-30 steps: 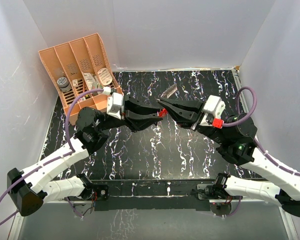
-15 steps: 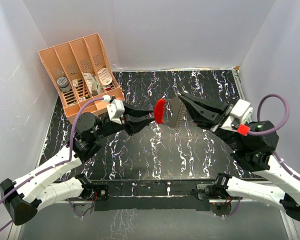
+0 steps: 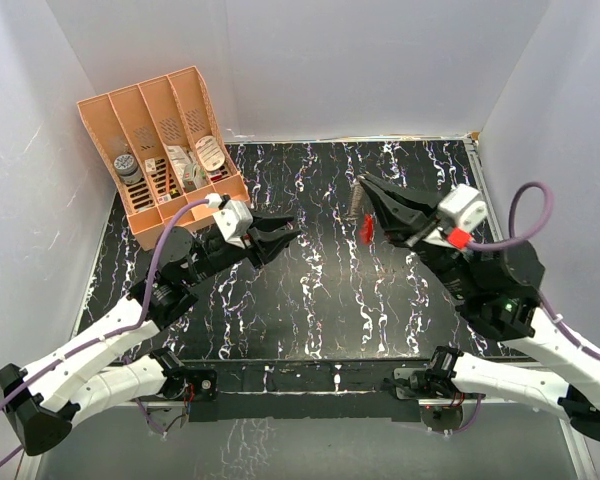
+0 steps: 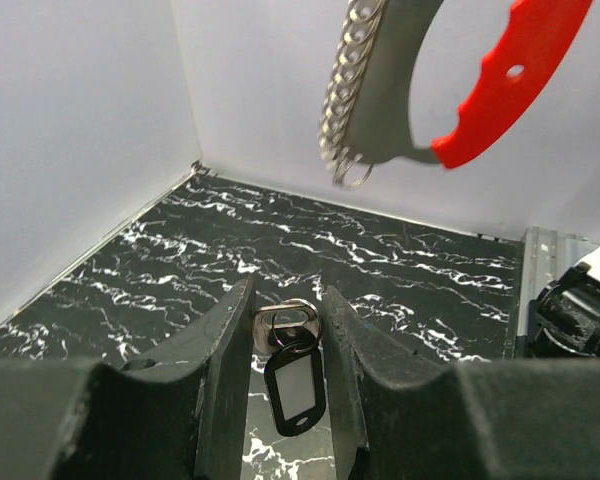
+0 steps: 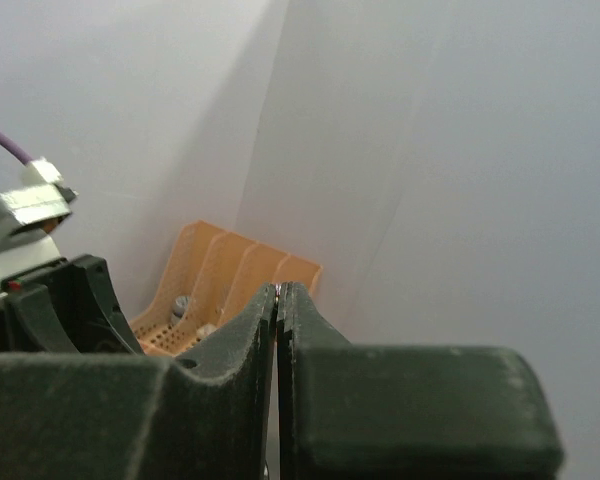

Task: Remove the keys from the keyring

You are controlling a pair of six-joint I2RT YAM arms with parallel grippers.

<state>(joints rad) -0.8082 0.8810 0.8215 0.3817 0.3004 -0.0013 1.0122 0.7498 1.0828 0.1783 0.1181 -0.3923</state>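
Observation:
My left gripper [image 3: 285, 229] is shut on the key [image 4: 292, 380], a small silver clasp with a black tag hanging between my fingers [image 4: 230, 340] in the left wrist view. In the top view the key is hidden by the jaws. My right gripper [image 3: 364, 184] is shut on the keyring [image 3: 367, 228], whose red tag and short ring chain hang below its tips. The keyring also shows high in the left wrist view [image 4: 510, 80], apart from the key. In the right wrist view the gripper [image 5: 278, 288] is closed, with only a metal glint at the tips.
A peach organiser [image 3: 160, 150] with small items stands at the back left; it also shows in the right wrist view [image 5: 230, 270]. White walls enclose the black marbled table [image 3: 310, 300]. The two grippers are roughly a finger's length apart above the table's middle.
The grippers were together at the centre and have pulled apart. The red tag has gone right with my right gripper; my left gripper has drawn back left with the key.

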